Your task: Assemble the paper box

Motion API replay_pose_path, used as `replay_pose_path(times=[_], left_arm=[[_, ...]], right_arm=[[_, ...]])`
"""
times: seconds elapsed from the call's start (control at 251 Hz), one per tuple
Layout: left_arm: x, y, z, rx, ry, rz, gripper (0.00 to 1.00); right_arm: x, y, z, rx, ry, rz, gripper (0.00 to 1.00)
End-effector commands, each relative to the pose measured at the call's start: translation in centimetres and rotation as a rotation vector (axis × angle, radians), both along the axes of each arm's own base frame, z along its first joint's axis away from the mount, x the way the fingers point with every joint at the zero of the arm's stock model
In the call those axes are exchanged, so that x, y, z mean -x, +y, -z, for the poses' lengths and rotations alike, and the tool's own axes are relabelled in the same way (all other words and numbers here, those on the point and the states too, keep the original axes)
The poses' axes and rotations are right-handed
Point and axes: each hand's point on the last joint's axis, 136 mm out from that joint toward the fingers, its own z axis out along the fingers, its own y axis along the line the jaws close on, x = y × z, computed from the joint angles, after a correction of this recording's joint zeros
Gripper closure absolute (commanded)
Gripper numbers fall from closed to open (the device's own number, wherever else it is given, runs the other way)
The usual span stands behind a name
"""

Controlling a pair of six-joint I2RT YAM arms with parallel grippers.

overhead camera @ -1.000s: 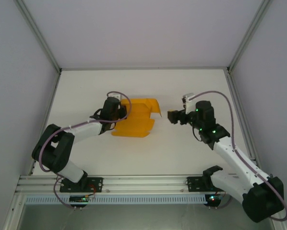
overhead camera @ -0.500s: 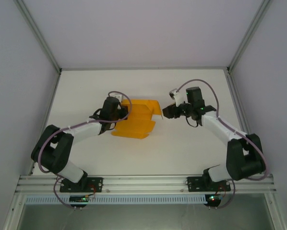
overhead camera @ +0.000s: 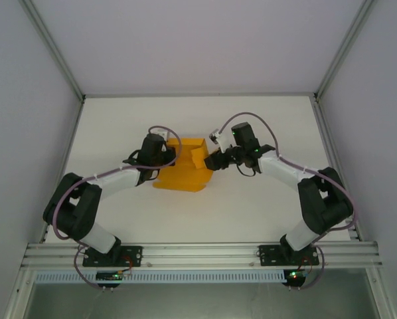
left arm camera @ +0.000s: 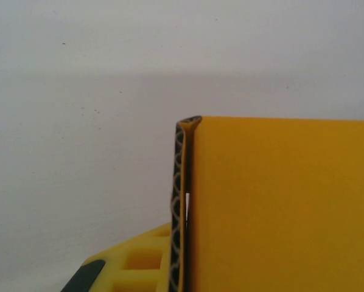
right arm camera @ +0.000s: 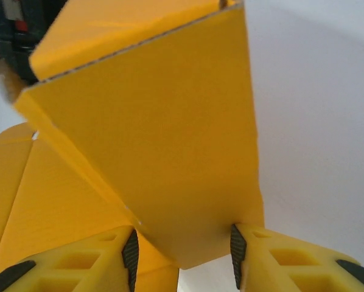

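Moved inward since the earlier frame, the right gripper (overhead camera: 210, 162) is set against the paper box (overhead camera: 184, 174), creased orange-yellow corrugated card lying mid-table (overhead camera: 251, 206). Its left edge is clamped by the left gripper (overhead camera: 165, 157). A smooth upright flap is straddled by the parted right fingers (right arm camera: 131, 249); whether it is gripped cannot be told.

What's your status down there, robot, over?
Left gripper shut on the paper box, left edge. Right gripper straddling a raised flap, grip unclear. Box partly folded. Nothing in the way.
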Motion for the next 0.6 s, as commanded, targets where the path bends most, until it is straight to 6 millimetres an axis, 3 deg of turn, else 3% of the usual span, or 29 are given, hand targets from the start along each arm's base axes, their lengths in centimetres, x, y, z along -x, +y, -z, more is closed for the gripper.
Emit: replay_pose_path(times=[0.0,0.212,0.387,0.491,0.595], left_arm=[[-0.2,-1.9,-1.8,0.055,-0.030,0.055,1.00],[0.0,-1.4,-2.0,0.030,-0.041,0.014,1.00],[0.3,-2.0,-2.1,0.029,-0.042,0.015,1.00],[0.5,-2.5,-2.4,0.024,-0.048,0.012,1.00],[0.4,-2.0,-2.6,0.004,-0.044,-0.045,1.00]], right_arm=[[-3.3,0.6,-1.4,0.015,-0.084,0.132,0.57],[-5.9,0.4,-2.2,0.149,-0.256,0.368,0.55],[-8.0,-0.8,-2.8,0.215,-0.358,0.577,0.68],[-8.9,-1.5,-2.7,0.281,-0.411,0.703,0.85],[-9.6,-3.9,-2.5,0.413,-0.449,0.889,0.91]])
